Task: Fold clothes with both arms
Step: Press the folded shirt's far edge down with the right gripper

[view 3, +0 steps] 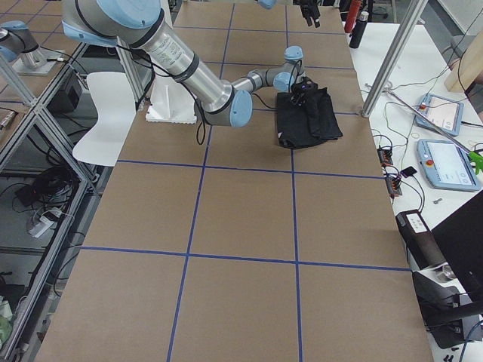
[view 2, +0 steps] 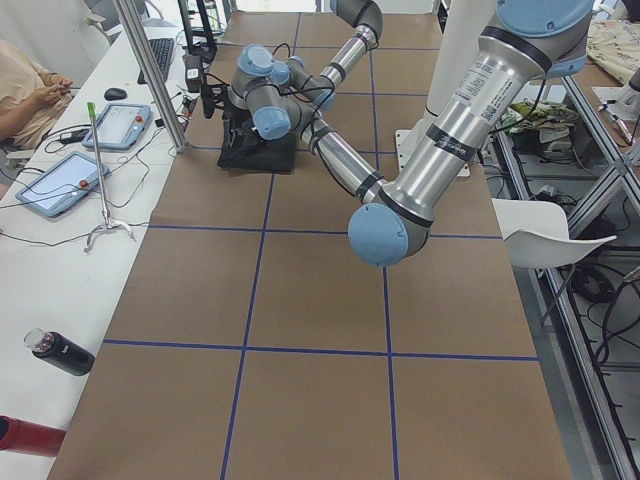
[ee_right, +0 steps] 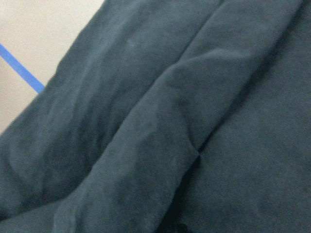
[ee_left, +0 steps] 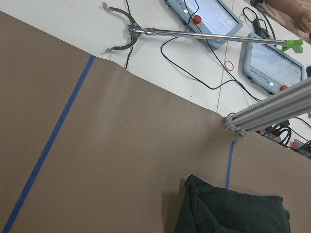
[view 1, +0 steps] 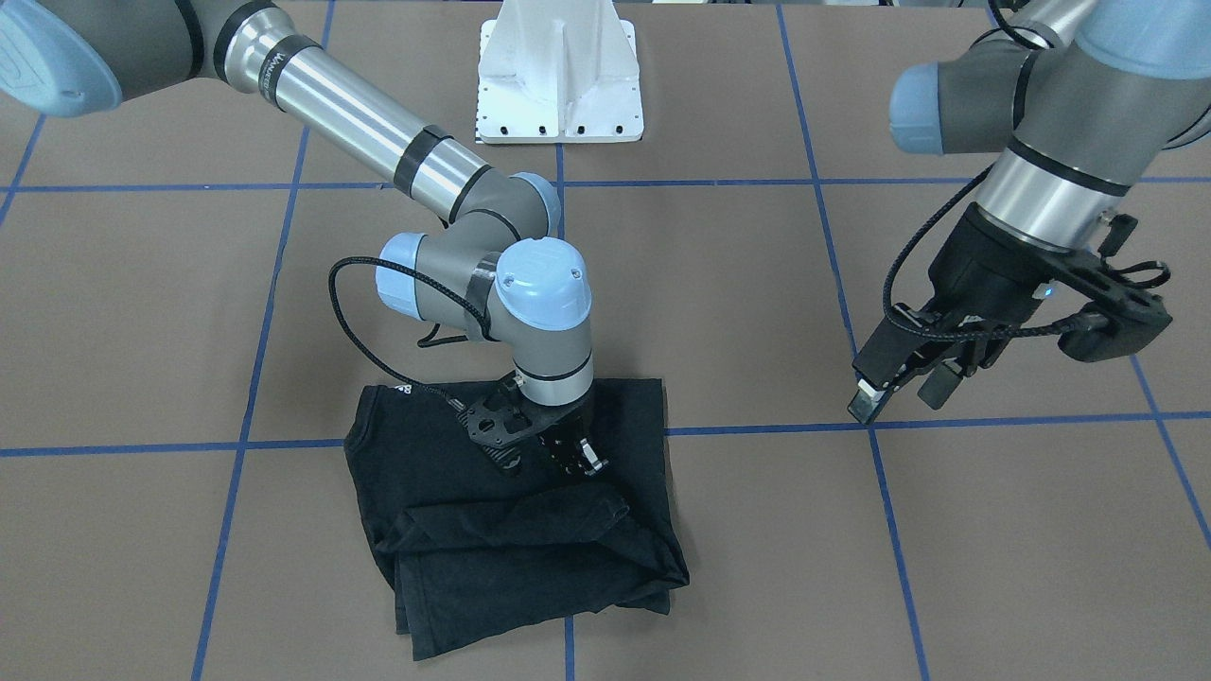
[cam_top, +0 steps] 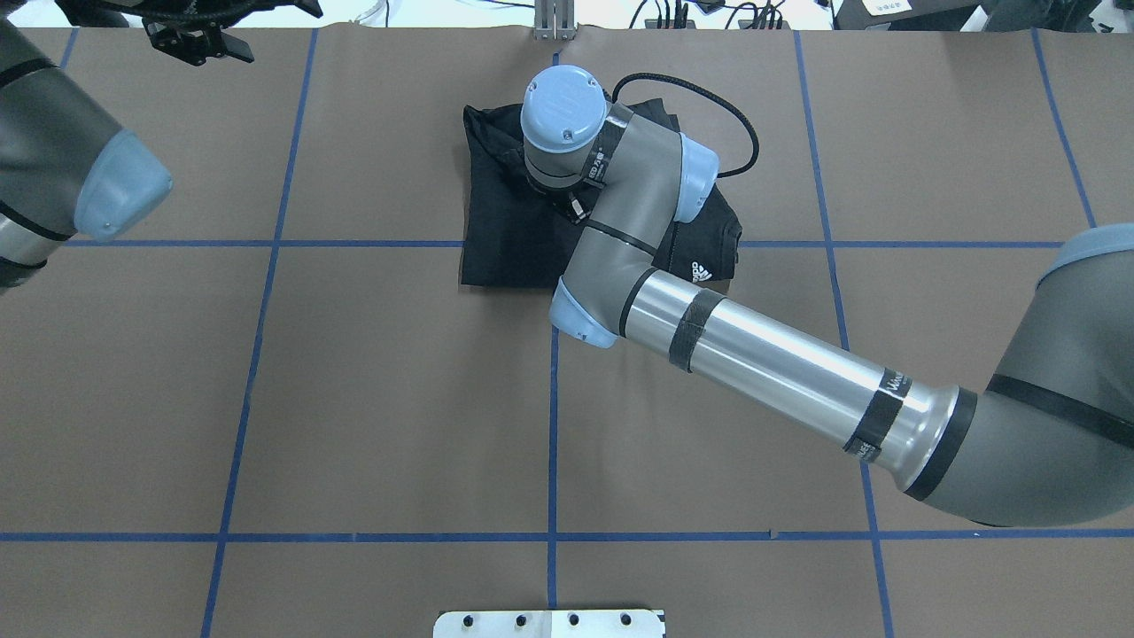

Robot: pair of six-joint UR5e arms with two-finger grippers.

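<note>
The black T-shirt (view 1: 492,567) lies folded into a thick rectangle on the brown table, plain side up, with a loose fold across its near half. It also shows in the overhead view (cam_top: 505,239) and fills the right wrist view (ee_right: 155,116). My right gripper (view 1: 574,461) points straight down on the shirt's middle. Its fingers look slightly apart and no cloth is lifted. From overhead the wrist hides it. My left gripper (view 1: 899,395) hangs open and empty above bare table, well off to the shirt's side. The left wrist view catches a shirt corner (ee_left: 228,213).
The white pedestal base (view 1: 558,85) stands at the robot's edge of the table. Blue tape lines grid the brown surface. Beyond the far edge are an aluminium post (ee_left: 267,111), control tablets (ee_left: 214,14), a grabber tool (ee_left: 146,31) and a seated person (view 2: 25,90).
</note>
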